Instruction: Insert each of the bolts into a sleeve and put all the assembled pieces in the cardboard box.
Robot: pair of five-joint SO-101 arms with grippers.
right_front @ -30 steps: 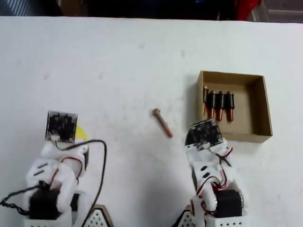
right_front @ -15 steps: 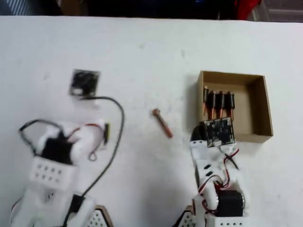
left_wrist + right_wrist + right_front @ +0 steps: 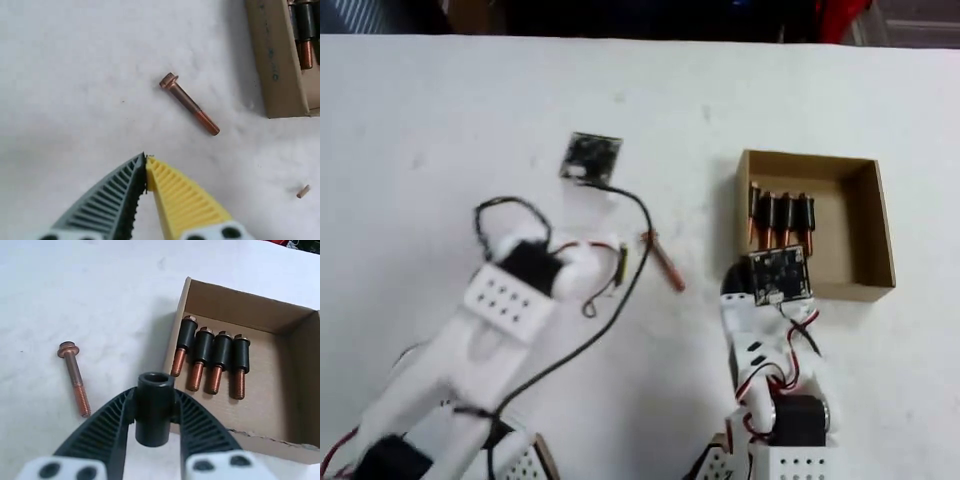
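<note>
Bolt [image 3: 189, 103] is stiff, smooth metal and likely to roll, so pinch mid-shank; left gripper [image 3: 145, 162] closed and empty, right gripper [image 3: 155, 392] clamped around rigid sleeve [image 3: 155, 412].

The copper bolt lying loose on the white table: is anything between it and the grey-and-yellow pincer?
Nothing visible. Only bare white table lies between the shut grey-and-yellow pincer and the loose copper bolt; the brown cardboard box sits beyond the bolt.

No legible text, numbers or signs, faint print marks [image 3: 274, 76] on cardboard box [image 3: 265, 30] outer wall, too small to read
</note>
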